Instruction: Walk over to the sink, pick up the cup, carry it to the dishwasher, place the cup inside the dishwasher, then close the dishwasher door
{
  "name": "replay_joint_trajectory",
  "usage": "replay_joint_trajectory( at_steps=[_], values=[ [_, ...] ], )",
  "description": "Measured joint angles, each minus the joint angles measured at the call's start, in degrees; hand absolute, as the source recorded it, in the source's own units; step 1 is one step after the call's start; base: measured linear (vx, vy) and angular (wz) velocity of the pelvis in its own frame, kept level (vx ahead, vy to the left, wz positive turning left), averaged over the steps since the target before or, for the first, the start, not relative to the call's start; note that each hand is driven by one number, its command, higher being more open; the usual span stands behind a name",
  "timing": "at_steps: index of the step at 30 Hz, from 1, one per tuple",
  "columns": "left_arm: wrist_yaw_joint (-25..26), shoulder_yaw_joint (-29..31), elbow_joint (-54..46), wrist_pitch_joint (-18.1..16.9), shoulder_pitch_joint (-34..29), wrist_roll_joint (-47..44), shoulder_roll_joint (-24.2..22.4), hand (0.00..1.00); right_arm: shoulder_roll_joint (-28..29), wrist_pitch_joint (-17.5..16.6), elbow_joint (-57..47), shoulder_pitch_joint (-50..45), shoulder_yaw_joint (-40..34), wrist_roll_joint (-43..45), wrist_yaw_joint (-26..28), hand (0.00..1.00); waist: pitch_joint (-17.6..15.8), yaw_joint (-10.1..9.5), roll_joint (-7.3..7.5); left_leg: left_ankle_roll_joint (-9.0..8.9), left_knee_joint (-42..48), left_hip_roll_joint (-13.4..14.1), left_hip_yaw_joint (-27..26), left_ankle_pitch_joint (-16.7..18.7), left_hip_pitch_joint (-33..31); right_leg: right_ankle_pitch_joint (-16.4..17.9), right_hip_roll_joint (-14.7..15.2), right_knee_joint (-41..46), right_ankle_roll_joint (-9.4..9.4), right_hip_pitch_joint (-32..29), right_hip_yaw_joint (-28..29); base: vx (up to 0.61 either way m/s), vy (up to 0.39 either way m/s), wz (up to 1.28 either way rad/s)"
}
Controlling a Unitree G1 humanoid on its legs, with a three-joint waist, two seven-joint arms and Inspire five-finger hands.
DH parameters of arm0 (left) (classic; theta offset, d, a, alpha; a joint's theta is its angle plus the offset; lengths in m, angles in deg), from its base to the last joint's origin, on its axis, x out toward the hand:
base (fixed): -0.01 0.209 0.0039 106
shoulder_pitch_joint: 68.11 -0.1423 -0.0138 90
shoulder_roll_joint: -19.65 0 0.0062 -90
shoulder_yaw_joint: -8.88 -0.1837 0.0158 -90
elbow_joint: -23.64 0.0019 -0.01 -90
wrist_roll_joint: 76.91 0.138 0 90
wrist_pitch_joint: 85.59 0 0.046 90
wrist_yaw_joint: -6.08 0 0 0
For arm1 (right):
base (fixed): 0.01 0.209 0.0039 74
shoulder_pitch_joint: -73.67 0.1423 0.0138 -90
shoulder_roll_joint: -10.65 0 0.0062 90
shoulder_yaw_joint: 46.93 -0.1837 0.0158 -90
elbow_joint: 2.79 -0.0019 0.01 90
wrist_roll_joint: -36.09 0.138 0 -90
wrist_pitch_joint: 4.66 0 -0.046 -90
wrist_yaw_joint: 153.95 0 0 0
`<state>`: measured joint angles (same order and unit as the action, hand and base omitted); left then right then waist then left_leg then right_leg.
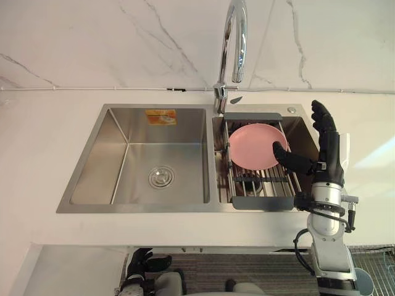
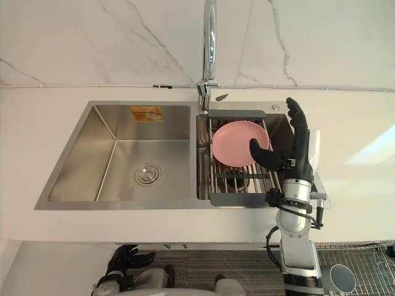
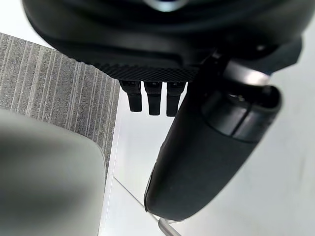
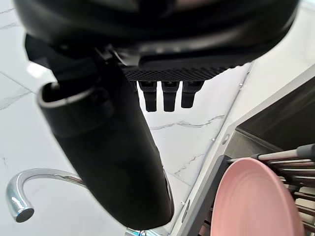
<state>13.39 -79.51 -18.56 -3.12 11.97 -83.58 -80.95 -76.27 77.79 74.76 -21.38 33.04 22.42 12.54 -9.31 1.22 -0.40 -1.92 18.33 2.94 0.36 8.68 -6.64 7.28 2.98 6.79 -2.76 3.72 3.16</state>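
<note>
Right hand [image 1: 331, 157] stands at the left eye view's right, fingers straight, thumb [image 1: 290, 161] spread toward the plate [image 1: 256, 145]. What looks like a clear cup [image 1: 344, 148] just right of it is the hand's own back shell. Left wrist view: left hand [image 3: 147, 39] relaxed, empty. Right wrist view: I'd bring the cup between thumb and fingers before closing.

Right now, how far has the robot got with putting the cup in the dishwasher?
Done: it stands at the sink. In hand: nothing yet; the right hand hangs open over the rack by the pink plate, and the left hand is low and open. Left: the pick-up, the carry, the loading, shutting the door.
</note>
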Motion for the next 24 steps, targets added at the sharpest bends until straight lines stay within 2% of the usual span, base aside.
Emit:
replay_joint_trajectory(
  at_steps=[6,7,14,20,24],
  values=[
    [0.3,1.4,0.3,0.3,-0.9,1.2,0.7,0.9,0.0,0.1,0.0,-2.7,-3.4,-0.1,0.4,0.9,0.0,1.28,-0.01,-0.76,-4.0,0.4,-0.9,-1.7,2.5,-0.1,-0.4,0.0,0.17,0.1,1.0,0.02,-0.034,-0.08],
    [-0.1,0.2,2.0,-0.4,-1.1,2.2,2.3,0.9,0.1,0.4,0.0,-4.7,-4.2,-1.3,1.0,0.9,1.9,2.72,1.49,-0.59,-10.3,0.1,-1.7,-5.9,4.7,-1.7,0.0,-1.1,-0.3,-0.5,1.8,0.01,-0.011,-0.08],
    [-0.2,0.2,2.3,-0.4,-1.1,2.2,2.3,0.9,0.3,0.5,0.2,-4.7,-4.1,-1.4,1.0,0.9,2.1,2.63,1.48,-0.59,-11.3,0.0,-1.7,-6.7,5.1,-1.9,0.1,-1.1,-0.56,-0.5,1.4,0.0,-0.002,0.01],
    [-1.4,0.4,2.4,0.4,-0.9,2.2,1.9,0.9,1.5,1.3,0.3,-3.9,-2.0,-3.0,1.1,0.9,2.7,1.63,1.72,-0.57,-16.5,-0.5,-1.0,-9.7,8.8,-2.3,0.8,-1.6,-0.81,1.4,0.3,-0.03,-0.011,0.08],
    [-2.4,1.4,2.3,0.9,-0.9,2.2,0.9,0.9,1.4,1.3,1.1,-0.6,-1.8,-6.9,1.7,0.9,3.2,1.05,1.69,-0.62,-20.5,-1.1,0.1,-12.4,10.1,-2.4,1.2,-2.3,-0.94,1.6,-1.0,-0.08,-0.01,0.14]
  ],
)
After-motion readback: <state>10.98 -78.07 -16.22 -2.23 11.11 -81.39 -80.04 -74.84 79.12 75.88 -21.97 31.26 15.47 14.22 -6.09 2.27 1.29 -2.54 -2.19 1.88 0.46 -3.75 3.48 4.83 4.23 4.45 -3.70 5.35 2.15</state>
